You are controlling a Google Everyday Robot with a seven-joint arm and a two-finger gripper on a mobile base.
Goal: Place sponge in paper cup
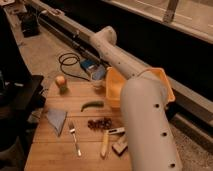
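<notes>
Working out from the yellow bin (165, 80): the cup (98, 81) sits just left of its near corner, sponge (99, 74) right above its rim, gripper (96, 70) over that. Can't tell its grip state honestly.

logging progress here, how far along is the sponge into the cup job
Near the end, it seems. Done: the sponge has been carried to the paper cup at the table's far edge. In hand: can't tell; whether the gripper still has it at the cup or has let go isn't clear. Left: the release, if that's not done yet, and getting the arm away.
</notes>
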